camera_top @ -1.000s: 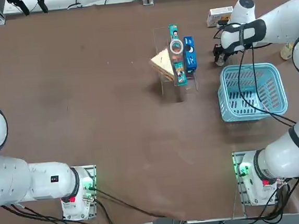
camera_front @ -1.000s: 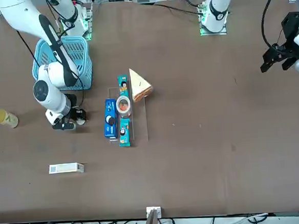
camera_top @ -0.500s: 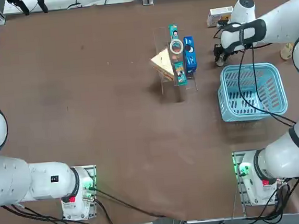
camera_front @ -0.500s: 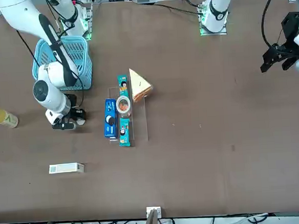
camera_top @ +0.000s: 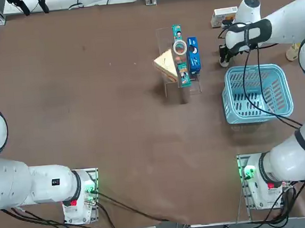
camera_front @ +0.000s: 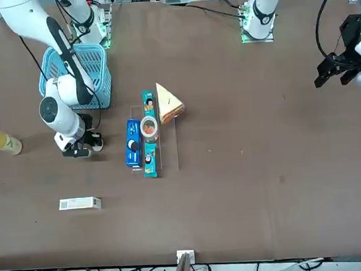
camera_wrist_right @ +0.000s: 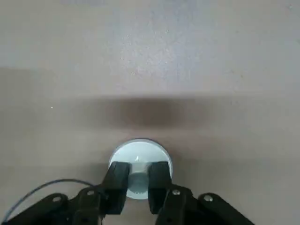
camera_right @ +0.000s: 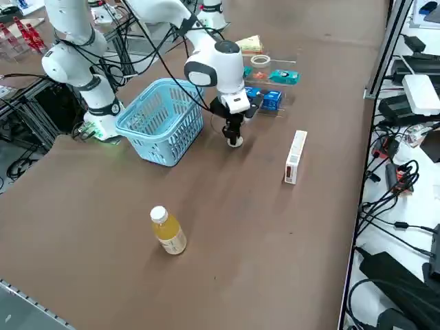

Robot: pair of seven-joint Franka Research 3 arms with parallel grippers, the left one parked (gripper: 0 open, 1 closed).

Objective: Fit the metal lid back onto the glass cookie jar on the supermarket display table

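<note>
Metal lid (camera_wrist_right: 140,161), a small flat round silver-grey disc, lies on the large dark-brown bench (camera_top: 105,123) directly under the right claw (camera_wrist_right: 139,177), whose two black fingers (camera_wrist_right: 116,180) stand narrowly apart over the lid's knob at its centre; whether they actually press it I cannot tell. In the top view the right claw (camera_top: 224,57) sits low over the bench just beyond the far left corner of the light-blue plastic basket (camera_top: 256,93). The small clear glass cookie jar (camera_top: 180,48), with its whitish round rim and tan-orange contents, stands open among the goods on the clear display stand, resting on the long teal packet (camera_top: 180,55), between the blue box (camera_top: 193,55) and the wedge-shaped sandwich pack (camera_top: 165,65). Lid and jar are well apart, with the blue box between them.

Against the earlier frames almost nothing has changed: the claw has kept the same spot beside the basket, shifting only a trace, and the jar, packet, box and sandwich pack lie as before. The white carton (camera_front: 80,204) and the yellow drink bottle (camera_front: 2,142) have not moved either.
</note>
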